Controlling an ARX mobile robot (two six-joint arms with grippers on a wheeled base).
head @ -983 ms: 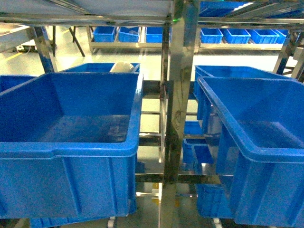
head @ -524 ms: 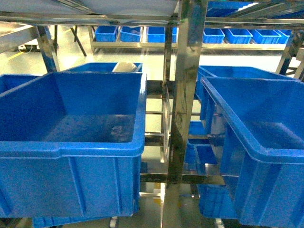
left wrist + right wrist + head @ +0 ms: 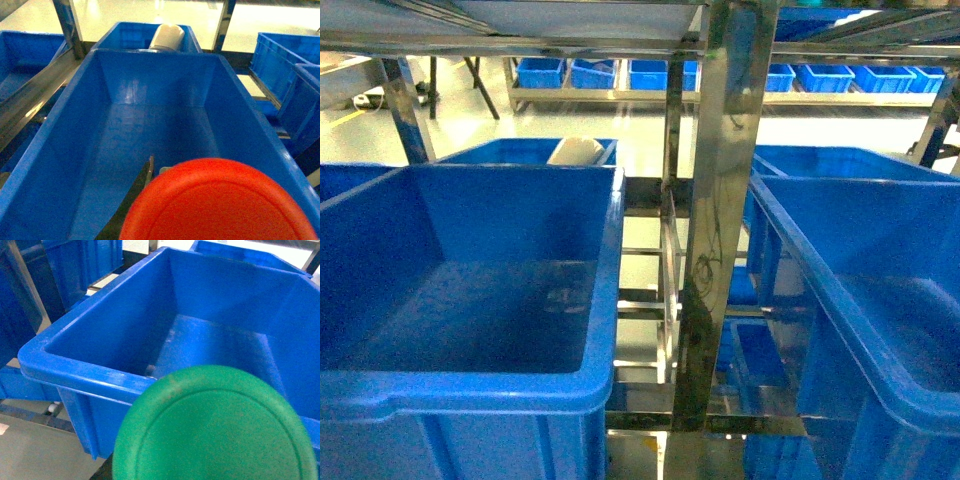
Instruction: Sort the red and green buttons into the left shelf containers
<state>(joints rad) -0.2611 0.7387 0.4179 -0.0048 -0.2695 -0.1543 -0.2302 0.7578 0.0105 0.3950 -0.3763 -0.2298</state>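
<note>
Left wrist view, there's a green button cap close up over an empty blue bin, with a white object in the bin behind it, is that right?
Not quite: in the left wrist view the button cap is red, not green. It does sit over the empty blue bin, with the white object in the bin behind.

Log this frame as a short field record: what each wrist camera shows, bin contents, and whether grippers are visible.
left wrist view: round red mushroom cap fills the foreground, above a large deep bright blue plastic bin
right wrist view: round green mushroom cap in front of another large blue bin's rim
bin contents: no buttons visible inside either
behind left bin: white cylindrical object
grippers: dark finger partly visible beside the red cap; both caps appear held
</note>
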